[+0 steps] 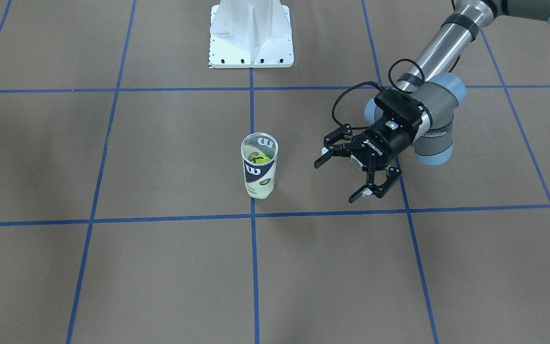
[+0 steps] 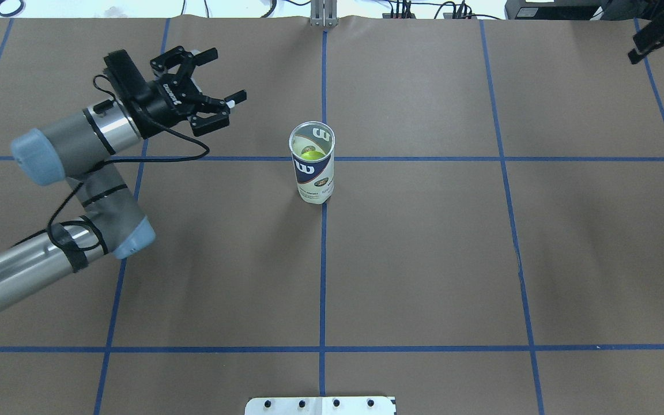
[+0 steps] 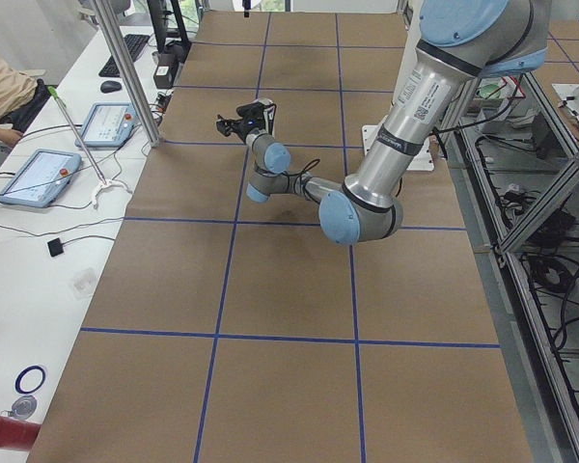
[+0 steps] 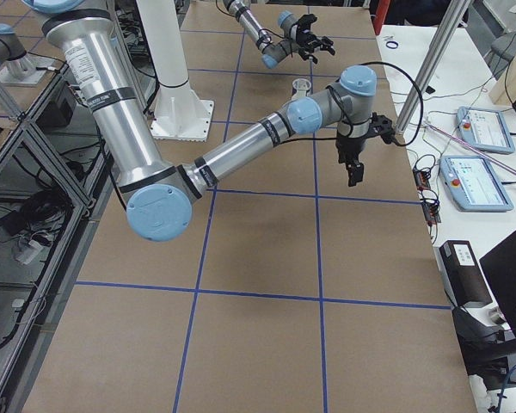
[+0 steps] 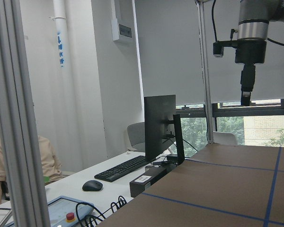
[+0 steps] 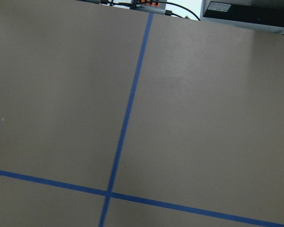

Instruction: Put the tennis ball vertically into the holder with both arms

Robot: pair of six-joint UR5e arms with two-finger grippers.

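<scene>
Holder (image 2: 312, 164) upright mid-counter (image 2: 424, 259) on the blue tape cross (image 2: 323, 158), long axis vertical, mouth up, tennis ball (image 2: 310, 154) sitting inside, so insertion looks done. Further out on its left: left gripper (image 2: 226, 75), jaws spread wide and empty, pointing roughly at the holder but well apart from it, clearly the nearer arm. Farthest, off by the counter's right corner: right gripper (image 4: 353, 170) hanging fingers-down, jaws wide open.
</scene>
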